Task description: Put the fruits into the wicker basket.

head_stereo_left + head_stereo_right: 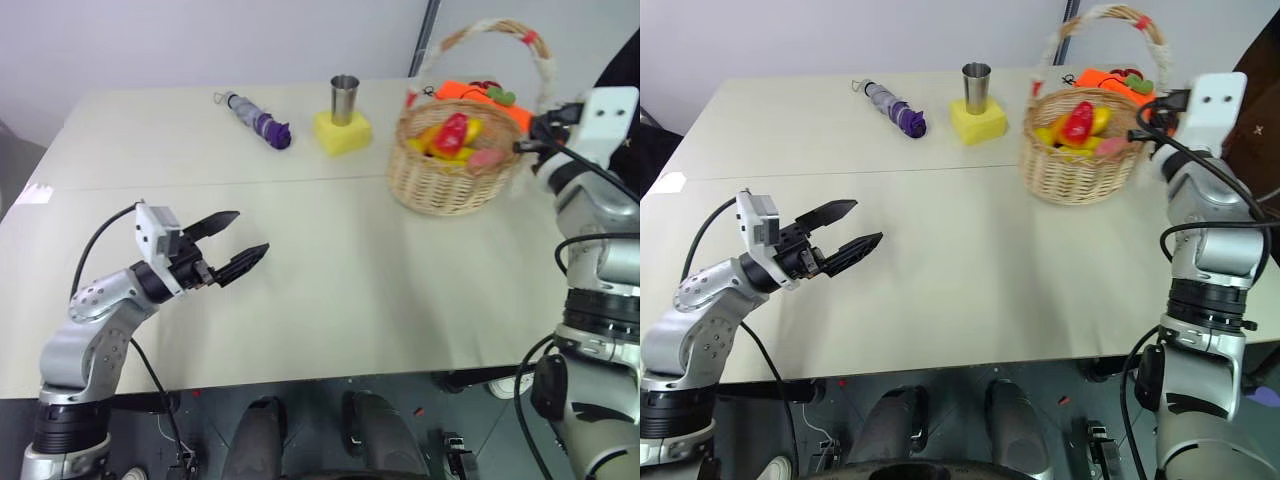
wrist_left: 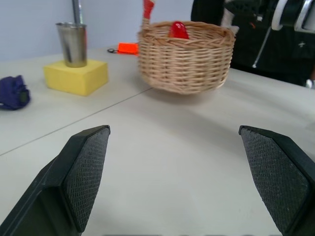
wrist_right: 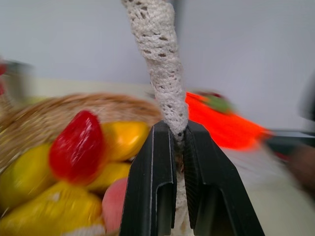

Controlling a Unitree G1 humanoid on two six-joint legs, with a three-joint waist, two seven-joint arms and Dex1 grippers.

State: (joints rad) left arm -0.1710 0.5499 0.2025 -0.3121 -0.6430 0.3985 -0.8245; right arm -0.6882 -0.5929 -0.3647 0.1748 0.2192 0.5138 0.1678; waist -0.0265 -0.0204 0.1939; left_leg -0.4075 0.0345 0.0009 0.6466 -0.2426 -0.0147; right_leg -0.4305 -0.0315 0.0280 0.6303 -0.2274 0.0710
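Observation:
The wicker basket [image 1: 450, 180] stands at the table's far right and holds the fruits: a red one [image 1: 452, 130] on top of several yellow ones [image 3: 34, 172] and a pink one [image 1: 486, 157]. Its white-wrapped handle [image 3: 158, 64] arches above them. My right gripper [image 3: 179, 132] is at the basket's right side, shut on the lower part of that handle. Well apart from the basket, my left gripper [image 1: 250, 232] hovers open and empty over the near left of the table, pointing toward it.
A steel cup [image 1: 345, 98] stands on a yellow sponge block [image 1: 342, 134] left of the basket. A folded grey and purple umbrella [image 1: 258, 118] lies farther left. An orange object [image 1: 482, 96] sits behind the basket. The table [image 1: 380, 290] has a seam across its middle.

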